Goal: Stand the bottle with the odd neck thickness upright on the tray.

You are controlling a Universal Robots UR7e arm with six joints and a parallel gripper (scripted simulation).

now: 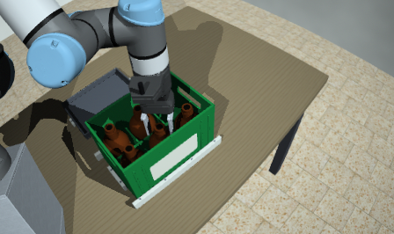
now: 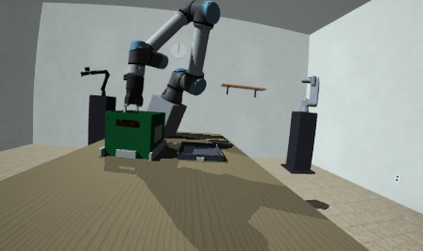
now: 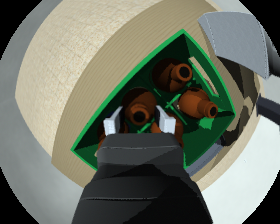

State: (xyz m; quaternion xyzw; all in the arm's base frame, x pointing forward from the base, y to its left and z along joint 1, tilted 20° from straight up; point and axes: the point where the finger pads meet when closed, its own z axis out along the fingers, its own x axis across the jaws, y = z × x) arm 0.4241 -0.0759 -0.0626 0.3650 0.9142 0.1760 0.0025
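Brown bottles (image 1: 113,139) (image 3: 193,104) stand in green crate (image 1: 132,186) (image 2: 127,140) (image 3: 126,81).

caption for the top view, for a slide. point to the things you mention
Open gripper (image 1: 158,124) (image 3: 139,112) reaching into a green crate (image 1: 132,187) (image 2: 127,140) (image 3: 206,142) of brown bottles, dark tray (image 1: 98,85) (image 2: 200,151) alongside

Top view high, steep; exterior low, along table; wrist close; all share crate (image 1: 173,157) (image 2: 127,140) (image 3: 127,90).

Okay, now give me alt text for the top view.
An open gripper reaches into a green crate of five brown bottles. A dark tray lies beside the crate on a wooden table.
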